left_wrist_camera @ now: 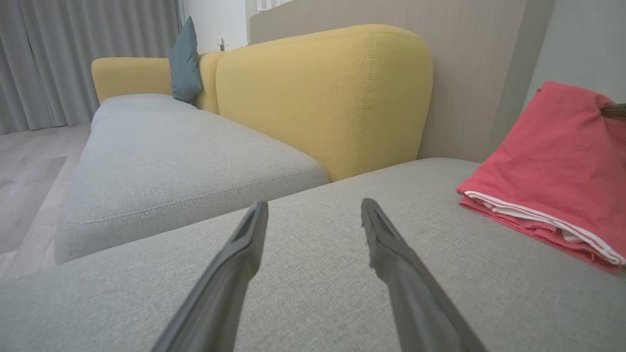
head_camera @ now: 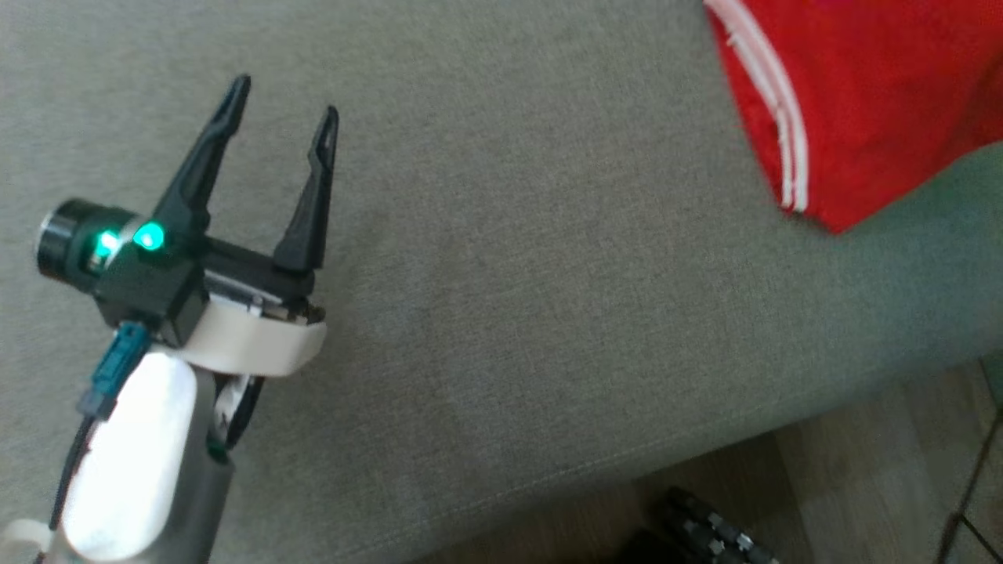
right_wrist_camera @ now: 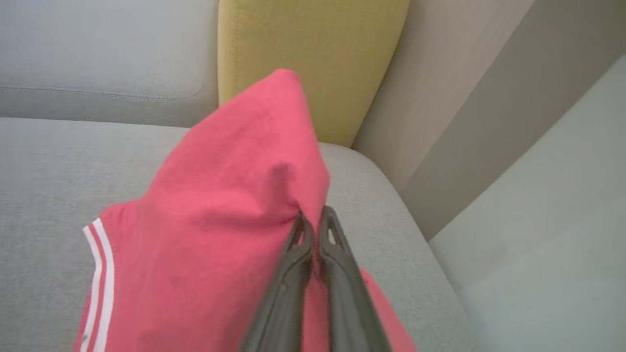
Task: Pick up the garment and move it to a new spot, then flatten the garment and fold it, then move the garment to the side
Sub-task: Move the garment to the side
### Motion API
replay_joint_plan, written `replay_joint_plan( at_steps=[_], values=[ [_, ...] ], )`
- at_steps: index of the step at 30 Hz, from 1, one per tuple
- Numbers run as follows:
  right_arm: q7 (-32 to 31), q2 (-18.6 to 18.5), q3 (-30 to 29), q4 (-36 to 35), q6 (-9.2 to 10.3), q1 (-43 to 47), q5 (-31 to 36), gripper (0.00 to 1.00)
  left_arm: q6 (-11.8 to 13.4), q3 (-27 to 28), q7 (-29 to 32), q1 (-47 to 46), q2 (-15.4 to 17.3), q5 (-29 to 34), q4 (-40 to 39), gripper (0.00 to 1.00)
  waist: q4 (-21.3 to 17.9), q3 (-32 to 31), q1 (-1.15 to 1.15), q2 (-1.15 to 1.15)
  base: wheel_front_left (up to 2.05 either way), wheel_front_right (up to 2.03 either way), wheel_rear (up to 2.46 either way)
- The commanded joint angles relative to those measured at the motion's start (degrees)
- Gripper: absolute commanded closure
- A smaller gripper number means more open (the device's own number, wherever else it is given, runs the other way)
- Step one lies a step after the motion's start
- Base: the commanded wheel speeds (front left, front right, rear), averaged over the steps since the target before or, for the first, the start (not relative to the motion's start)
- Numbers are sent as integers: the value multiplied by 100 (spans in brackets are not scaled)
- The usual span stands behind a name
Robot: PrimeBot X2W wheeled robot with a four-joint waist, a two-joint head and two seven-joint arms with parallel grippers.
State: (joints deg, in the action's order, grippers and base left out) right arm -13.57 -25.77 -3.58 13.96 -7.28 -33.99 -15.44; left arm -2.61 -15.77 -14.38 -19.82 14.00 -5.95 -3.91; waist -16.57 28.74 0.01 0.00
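Red garment [right_wrist_camera: 220,195] in the tight pinch of the right gripper [right_wrist_camera: 313,216], well apart from the wide-open, empty left gripper [head_camera: 286,98].

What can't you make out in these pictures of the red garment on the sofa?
Head view: the garment is cut off by the top and right edges, so its whole shape is unknown.
Right wrist view: the right gripper is shut on the garment; cloth hides how much it pinches.
Head view: a dark thing on the floor is blurred and cut by the bottom edge.
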Motion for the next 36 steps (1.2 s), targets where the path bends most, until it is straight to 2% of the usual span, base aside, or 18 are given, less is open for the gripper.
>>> replay_joint_plan(
  at_steps=[1,6,11,13,14,16,20,24,31,36],
  values=[
    [-17,-128,-79,-206,-21,-81,35,100,-36,176,28,-195,126,70,-250,0,-125,231,-1,0,0,0,0],
    [-59,-33,-432,-174,-21,-170,155,100,-89,117,76,-408,189,97,-342,0,-130,584,-1,0,0,0,0],
    [-21,138,-742,25,-21,-309,549,100,-144,35,103,-595,220,99,-356,0,-78,870,-1,0,0,0,0],
    [25,242,-895,190,-21,-350,850,84,-159,0,100,-648,216,88,-336,0,-40,945,-1,0,0,0,0],
    [109,313,-951,250,-21,-379,981,64,-165,-16,94,-669,210,82,-321,0,-17,971,-1,0,0,0,0],
    [242,496,-1143,388,-21,-406,1248,0,-174,-41,80,-694,200,62,-279,0,25,999,-1,0,0,0,0],
    [398,916,-1785,534,-21,-352,1832,0,-162,-54,37,-693,166,11,-169,0,135,943,-1,0,0,0,0],
    [876,1257,-2051,357,-21,-79,1896,0,-105,-43,-10,-617,102,-44,-25,0,265,736,-1,0,0,0,0],
    [1549,1740,-1733,-319,-21,746,1580,0,57,65,-50,-285,0,-164,198,0,481,175,-1,0,0,0,0],
    [1830,2090,-1044,-934,-21,1531,1287,0,206,208,-59,89,-79,-277,313,0,710,-318,-1,0,0,0,0]
  ],
)
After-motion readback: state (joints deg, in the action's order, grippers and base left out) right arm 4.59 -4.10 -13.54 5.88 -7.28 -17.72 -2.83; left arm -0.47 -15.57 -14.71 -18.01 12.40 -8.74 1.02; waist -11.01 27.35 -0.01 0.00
